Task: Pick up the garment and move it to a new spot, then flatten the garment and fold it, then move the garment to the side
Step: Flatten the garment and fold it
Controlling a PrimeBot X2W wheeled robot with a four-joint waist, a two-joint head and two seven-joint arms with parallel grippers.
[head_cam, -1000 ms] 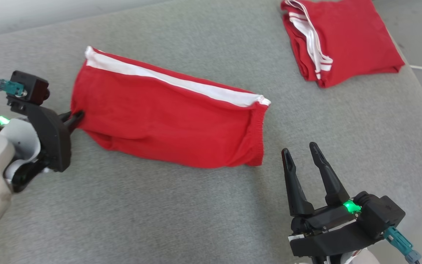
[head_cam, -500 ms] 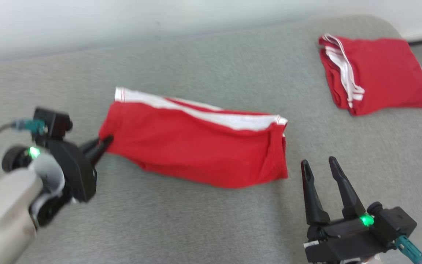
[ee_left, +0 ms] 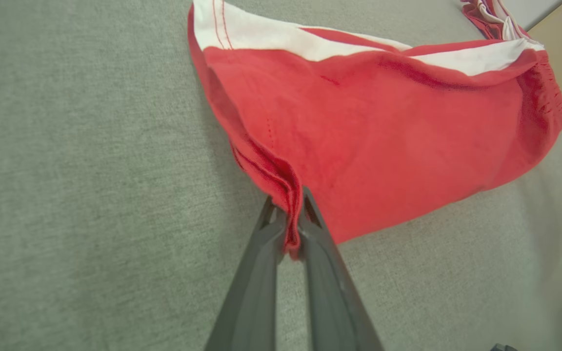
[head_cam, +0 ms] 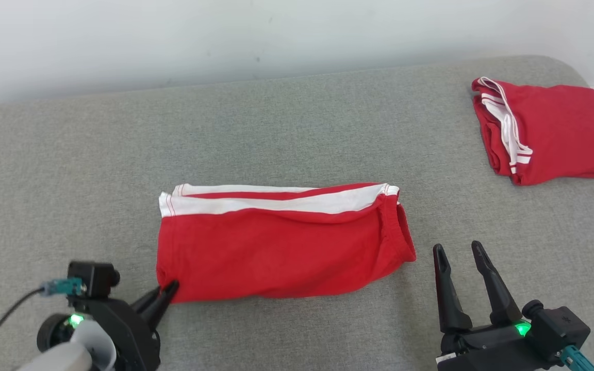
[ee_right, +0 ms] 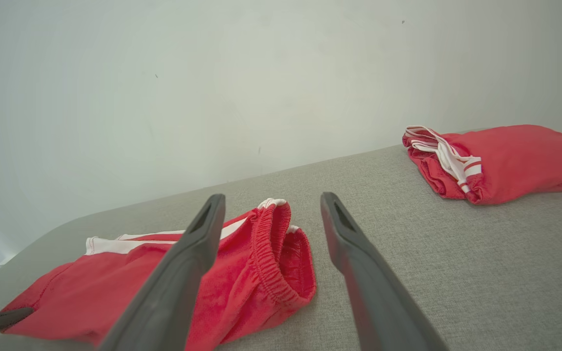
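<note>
Shorts (head_cam: 281, 247) flat on cushion (head_cam: 297, 118), bare fabric all around, left gripper (head_cam: 172, 285) pinching their near-left corner, right gripper (head_cam: 457, 246) spread wide beside the waistband

You're looking at the garment (head_cam: 281, 247): red shorts with a white stripe along the far edge, lying folded lengthwise in mid-scene. The elastic waistband opens rightward, and the near-left corner is bunched.

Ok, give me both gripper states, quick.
Left gripper: shut on a corner of the shorts.
Right gripper: open, holding nothing.
</note>
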